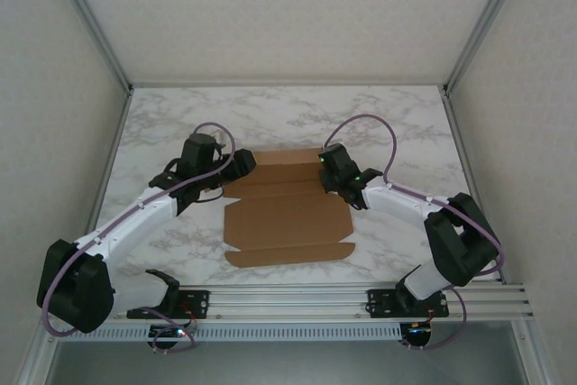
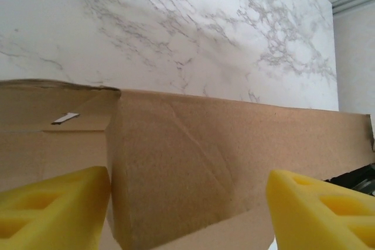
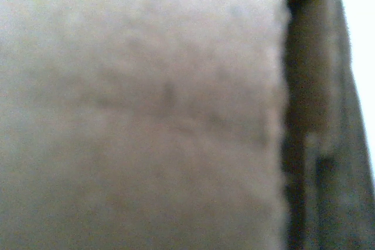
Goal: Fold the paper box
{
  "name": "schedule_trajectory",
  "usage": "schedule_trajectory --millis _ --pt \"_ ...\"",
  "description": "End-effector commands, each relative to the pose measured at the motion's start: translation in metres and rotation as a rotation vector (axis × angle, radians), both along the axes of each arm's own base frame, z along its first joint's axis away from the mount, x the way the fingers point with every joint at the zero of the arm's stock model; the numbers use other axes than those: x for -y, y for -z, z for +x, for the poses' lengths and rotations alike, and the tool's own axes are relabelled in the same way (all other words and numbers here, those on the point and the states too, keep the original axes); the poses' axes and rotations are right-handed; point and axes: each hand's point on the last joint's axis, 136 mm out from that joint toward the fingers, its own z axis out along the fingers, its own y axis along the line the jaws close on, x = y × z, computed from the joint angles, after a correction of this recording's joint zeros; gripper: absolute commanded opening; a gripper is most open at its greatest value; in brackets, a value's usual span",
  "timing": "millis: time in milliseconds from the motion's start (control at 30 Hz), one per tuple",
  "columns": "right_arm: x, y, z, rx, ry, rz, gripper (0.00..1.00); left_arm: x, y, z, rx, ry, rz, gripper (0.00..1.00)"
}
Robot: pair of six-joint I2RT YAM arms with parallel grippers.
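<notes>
Box [image 1: 287, 214] lies in the middle of the counter [image 1: 180, 123], far-flap fold in hand: left end effector [image 1: 243, 167] gapes apart around the raised flap [image 2: 176, 162], right end effector [image 1: 325, 171] at the box's far right corner, grip I cannot tell; next, likely pinch and tip it inward.

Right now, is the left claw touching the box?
Cannot tell. The left wrist view shows the box flap raised between the left claw's spread pads, its edge beside one, but neither contact nor gap is plain.

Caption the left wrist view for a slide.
Left gripper open, facing a creased panel of the paper box, marble table behind.
</notes>
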Motion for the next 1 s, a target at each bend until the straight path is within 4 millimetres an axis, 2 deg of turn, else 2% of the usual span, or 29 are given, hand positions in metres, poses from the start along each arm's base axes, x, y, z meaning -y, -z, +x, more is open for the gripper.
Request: schedule_trajectory --millis 0,333,733,800,967 --pt "0.003 0.009 -0.018 -0.057 -0.037 -0.034 0.0 0.011 -0.009 0.006 0.044 0.025 -0.089 0.67" --pt "-0.002 0.01 -0.02 -0.057 -0.042 0.005 0.0 0.021 0.0 0.005 0.053 0.032 -0.211 0.47" --pt "-0.002 0.005 -0.021 -0.052 -0.04 0.018 0.0 0.016 0.005 0.003 0.048 0.002 -0.321 0.24" --pt "-0.002 0.004 -0.021 -0.048 -0.037 0.019 0.0 0.016 -0.001 0.003 0.071 0.0 -0.348 0.21" --pt "0.0 0.002 -0.02 -0.039 -0.021 0.018 0.0 0.015 0.0 0.001 0.066 -0.003 -0.378 0.13"
